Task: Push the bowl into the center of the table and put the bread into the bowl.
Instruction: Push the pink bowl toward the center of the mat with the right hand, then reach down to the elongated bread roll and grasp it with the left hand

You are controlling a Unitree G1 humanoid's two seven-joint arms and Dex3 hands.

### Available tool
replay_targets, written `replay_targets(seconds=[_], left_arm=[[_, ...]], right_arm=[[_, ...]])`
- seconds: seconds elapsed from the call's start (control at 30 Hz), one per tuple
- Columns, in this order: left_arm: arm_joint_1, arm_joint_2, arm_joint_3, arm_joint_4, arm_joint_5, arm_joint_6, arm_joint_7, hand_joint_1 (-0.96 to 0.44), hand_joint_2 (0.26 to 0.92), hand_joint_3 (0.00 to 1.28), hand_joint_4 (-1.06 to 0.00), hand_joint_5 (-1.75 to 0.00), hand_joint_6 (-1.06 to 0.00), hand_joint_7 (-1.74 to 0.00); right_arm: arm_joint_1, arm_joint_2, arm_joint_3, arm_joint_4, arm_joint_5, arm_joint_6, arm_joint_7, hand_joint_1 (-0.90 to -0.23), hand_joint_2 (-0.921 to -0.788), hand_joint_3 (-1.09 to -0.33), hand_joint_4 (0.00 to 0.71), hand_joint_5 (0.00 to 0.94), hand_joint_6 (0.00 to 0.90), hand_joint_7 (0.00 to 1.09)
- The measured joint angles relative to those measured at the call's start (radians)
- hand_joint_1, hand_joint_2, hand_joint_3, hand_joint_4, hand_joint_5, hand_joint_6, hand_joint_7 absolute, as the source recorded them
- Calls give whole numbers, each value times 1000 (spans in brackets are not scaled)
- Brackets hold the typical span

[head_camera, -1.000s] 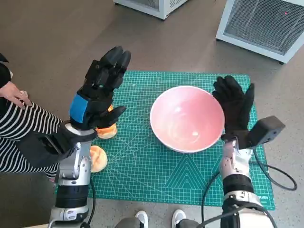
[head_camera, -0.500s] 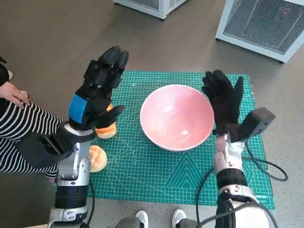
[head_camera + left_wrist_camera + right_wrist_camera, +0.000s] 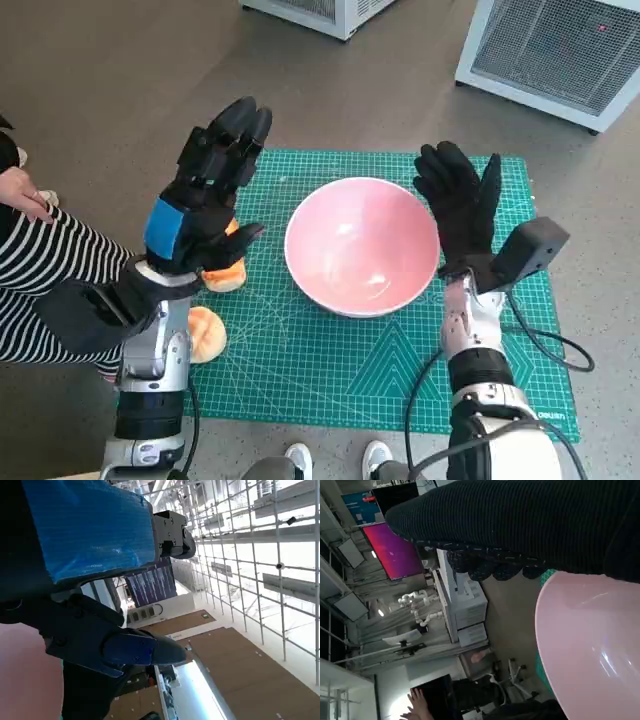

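A pink bowl (image 3: pixel 362 246) stands on the green cutting mat (image 3: pixel 330 360), near the mat's middle; its pink wall (image 3: pixel 590 645) fills part of the right wrist view. My right hand (image 3: pixel 462 212), fingers straight and apart, lies flat against the bowl's right side. My left hand (image 3: pixel 207 192) hovers raised over the mat's left edge, fingers spread, holding nothing. Under it peeks one piece of bread (image 3: pixel 226 273). A second bread roll (image 3: pixel 205 331) lies beside my left forearm at the mat's left edge.
A person in striped clothes (image 3: pixel 40 290) sits at the left, a hand (image 3: pixel 22 190) near the table. Two white appliances (image 3: pixel 555 45) stand on the floor beyond the table. Feet (image 3: pixel 338 458) show at the near edge.
My right hand has moved left with the bowl against it, and the bowl has slid left across the mat. My left hand has stayed in place.
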Motion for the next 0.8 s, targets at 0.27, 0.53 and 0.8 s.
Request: replay_targets(seconds=[0.27, 0.53, 0.8], left_arm=[[0, 1, 0, 0, -1, 2, -4, -610, 921, 286, -49, 0, 1, -431], [-12, 37, 16, 3, -14, 39, -22, -619, 921, 285, -58, -4, 1, -451], [-105, 125, 50, 79, -8, 34, -72, -630, 921, 307, -78, -13, 1, -434]], right_arm=[[18, -13, 7, -105, -3, -9, -14, -623, -921, -834, 55, 3, 43, 381], [118, -32, 52, -381, -41, -27, -35, -639, -921, -782, 76, 10, 64, 404], [233, -41, 107, -686, -33, -1, -12, -682, -921, -684, 118, 24, 114, 441]])
